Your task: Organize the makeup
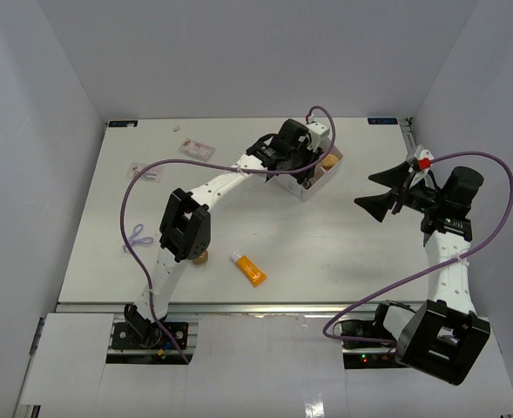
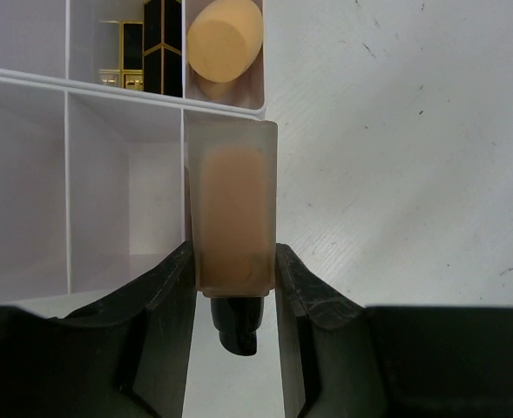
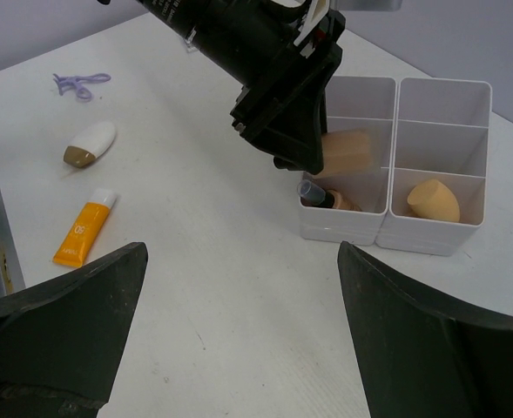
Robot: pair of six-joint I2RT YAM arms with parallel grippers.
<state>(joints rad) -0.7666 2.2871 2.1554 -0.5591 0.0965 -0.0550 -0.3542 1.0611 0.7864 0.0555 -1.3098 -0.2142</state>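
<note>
The left tool (image 2: 234, 261) pinches the beige bottle (image 2: 232, 209) near its capped end, over the white box (image 2: 125, 91) at its edge. Released here, the bottle could strike a divider and tumble onto the bench (image 1: 326, 252). The right tool (image 1: 383, 191) hangs spread.

Box (image 3: 430, 239): far side of your table (image 1: 326, 252), right of centre.
Bottle (image 2: 232, 209): in your left gripper (image 2: 234, 261), over the box.
Lipsticks (image 2: 147, 52): in one compartment, boxed sponge (image 2: 225, 39) next door.
Tube (image 1: 249, 270): nearer you, loose white bottle (image 3: 91, 144) to its left.
</note>
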